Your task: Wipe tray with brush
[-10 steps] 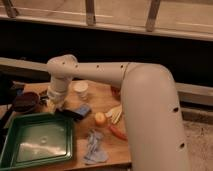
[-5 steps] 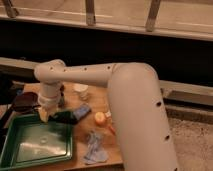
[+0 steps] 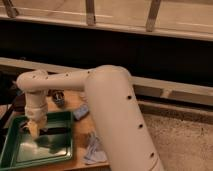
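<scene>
Camera view, the only one: arm [image 3: 107, 100] reaches left across the table [image 3: 80, 127], gripper [image 3: 34, 127] hanging over the upper left part of the green tray [image 3: 15, 155]. A dark bar-like shape, likely the brush [image 3: 52, 131], runs right from the gripper over the tray floor, so the gripper looks to be clamped on the brush, fingers visible below the wrist housing. Cannot tell if bristles touch the tray. Risks, as judgement: tray sits loose on the table, so a hard stroke could shove it toward the left or front edge; too much down force could jam the brush against the tray floor or twist it in the grip; a long stroke to the right could hit the tray wall and lift or tip the tray. Blue cloth [image 3: 94, 150] lies just beside the tray's right wall, near the front edge, and a small blue block [image 3: 80, 113] sits near the top right corner; a wide sweep past the rim could knock either off. A dark cup [image 3: 59, 98] behind the tray is also within elbow reach. Big arm blocks much of the table, so clutter behind it is unknown. No brand, label or readable writing anywhere.
</scene>
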You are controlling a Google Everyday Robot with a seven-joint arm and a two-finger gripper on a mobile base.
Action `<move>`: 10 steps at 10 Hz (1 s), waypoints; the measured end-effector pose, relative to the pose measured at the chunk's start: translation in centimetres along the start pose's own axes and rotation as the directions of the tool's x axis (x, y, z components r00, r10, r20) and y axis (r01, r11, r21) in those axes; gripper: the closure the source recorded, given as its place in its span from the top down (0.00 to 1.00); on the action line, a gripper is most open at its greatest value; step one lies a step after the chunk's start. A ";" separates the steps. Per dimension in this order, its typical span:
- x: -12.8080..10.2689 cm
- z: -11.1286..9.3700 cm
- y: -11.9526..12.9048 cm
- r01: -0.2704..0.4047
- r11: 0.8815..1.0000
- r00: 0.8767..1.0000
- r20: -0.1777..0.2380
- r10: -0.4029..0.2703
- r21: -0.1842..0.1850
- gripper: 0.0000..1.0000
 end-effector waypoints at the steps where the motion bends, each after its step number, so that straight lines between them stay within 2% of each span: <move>1: 0.9 1.3 -0.2 0.013 0.999 1.000 -0.027 -0.014 -0.039 0.09; 2: 2.0 2.0 -0.4 0.008 0.998 0.999 -0.038 -0.010 -0.063 0.09; 6: 1.9 2.0 -0.3 0.009 0.998 0.999 -0.036 -0.011 -0.063 0.09; 8: 1.4 2.0 -0.4 0.003 0.998 0.999 -0.051 -0.006 -0.062 0.09; 10: 0.3 3.0 -0.2 -0.006 0.996 0.997 -0.074 0.000 -0.086 0.09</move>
